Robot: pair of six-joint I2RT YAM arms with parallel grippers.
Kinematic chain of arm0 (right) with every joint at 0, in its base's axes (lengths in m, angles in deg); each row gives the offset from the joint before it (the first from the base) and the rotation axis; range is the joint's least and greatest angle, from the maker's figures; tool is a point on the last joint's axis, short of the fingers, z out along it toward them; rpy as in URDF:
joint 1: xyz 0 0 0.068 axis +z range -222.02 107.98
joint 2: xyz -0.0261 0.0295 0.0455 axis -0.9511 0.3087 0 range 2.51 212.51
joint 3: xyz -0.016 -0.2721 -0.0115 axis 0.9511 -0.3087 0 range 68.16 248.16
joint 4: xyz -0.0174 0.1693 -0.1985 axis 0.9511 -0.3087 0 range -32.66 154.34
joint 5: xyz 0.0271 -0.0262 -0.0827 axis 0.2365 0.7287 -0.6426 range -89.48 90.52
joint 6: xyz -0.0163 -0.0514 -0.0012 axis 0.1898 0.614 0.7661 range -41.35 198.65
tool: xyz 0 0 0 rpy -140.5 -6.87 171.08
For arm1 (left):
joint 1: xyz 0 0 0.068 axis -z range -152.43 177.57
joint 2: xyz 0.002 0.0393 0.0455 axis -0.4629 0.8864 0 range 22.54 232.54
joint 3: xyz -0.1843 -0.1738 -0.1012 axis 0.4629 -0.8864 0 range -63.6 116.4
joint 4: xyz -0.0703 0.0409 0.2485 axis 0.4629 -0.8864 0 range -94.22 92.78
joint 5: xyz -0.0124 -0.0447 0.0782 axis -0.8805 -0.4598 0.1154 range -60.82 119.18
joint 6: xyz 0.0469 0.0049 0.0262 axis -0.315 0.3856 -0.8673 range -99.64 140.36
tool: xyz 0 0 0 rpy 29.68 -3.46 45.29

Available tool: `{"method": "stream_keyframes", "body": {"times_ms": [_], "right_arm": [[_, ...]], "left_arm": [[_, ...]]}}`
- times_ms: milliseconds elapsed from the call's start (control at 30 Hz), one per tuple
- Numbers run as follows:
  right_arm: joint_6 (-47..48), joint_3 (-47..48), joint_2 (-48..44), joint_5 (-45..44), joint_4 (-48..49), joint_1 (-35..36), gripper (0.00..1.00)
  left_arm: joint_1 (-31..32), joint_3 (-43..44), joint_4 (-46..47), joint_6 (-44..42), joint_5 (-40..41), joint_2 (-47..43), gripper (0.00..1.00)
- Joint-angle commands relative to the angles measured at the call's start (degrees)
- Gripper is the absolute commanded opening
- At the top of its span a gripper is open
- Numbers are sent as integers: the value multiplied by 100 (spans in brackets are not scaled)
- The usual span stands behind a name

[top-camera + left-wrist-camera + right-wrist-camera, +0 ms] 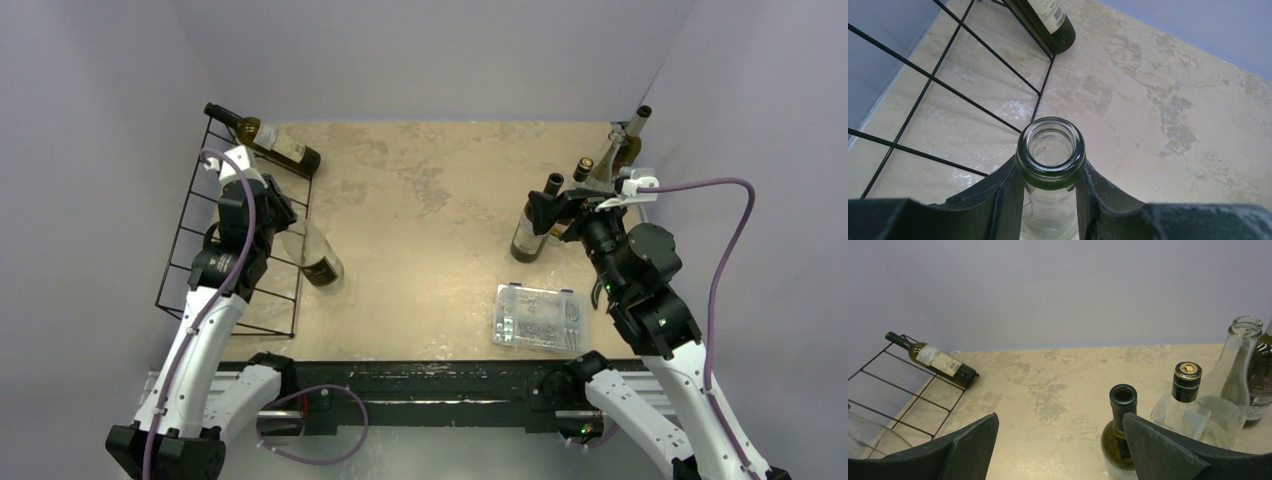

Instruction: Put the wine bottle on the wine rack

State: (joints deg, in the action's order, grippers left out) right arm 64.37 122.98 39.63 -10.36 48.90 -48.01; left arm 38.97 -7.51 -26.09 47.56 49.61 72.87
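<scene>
Over the left side of the table [430,190], my left gripper [1050,202] is clamping the neck of the clear wine bottle [1050,150] just under its open mouth, with a finger pressing on each side. From above, this bottle is slanting across the inner edge of the black wire wine rack [186,210], its neck pointing over the wires and its labelled lower end jutting past them toward the middle of the table. I cannot tell whether it is resting on the rack yet. At the rack's far end a dark labelled bottle [270,140] is lying across the wires, neck pointing to the outer corner. On the right side, my right gripper [1063,450] is hovering with its jaws wide apart and gripping nothing. A green bottle [1120,440] with an open mouth is standing just ahead of one finger; contact cannot be judged. Behind it a capped clear bottle [1185,390], a tall empty clear bottle [1243,355] and another dark one are standing close together. Nearer my bases, a clear plastic box [538,317] of small parts is sitting on the tabletop.
</scene>
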Motion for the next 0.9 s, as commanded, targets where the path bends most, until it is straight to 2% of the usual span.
{"method": "stream_keyframes", "body": {"times_ms": [0, 167, 300, 467, 667, 867], "right_arm": [[-31, 2, 41, 69, 116, 32, 99], [-25, 2, 43, 59, 108, 31, 99], [-31, 2, 50, 71, 112, 33, 99], [-31, -7, 32, 77, 109, 31, 99], [-37, -7, 24, 109, 127, 30, 99], [-48, -16, 45, 156, 154, 27, 99]], "left_arm": [[-457, 815, 796, 423, -398, 145, 0], [-1107, 1114, 916, 1046, -652, 643, 0], [-1552, 1216, 1204, 1416, -375, 1057, 0], [-2096, 1502, 1316, 2103, -868, 1685, 0], [-2318, 1633, 2134, 2373, -1162, 2070, 0], [-2343, 2310, 2113, 2270, -1092, 2523, 0]]}}
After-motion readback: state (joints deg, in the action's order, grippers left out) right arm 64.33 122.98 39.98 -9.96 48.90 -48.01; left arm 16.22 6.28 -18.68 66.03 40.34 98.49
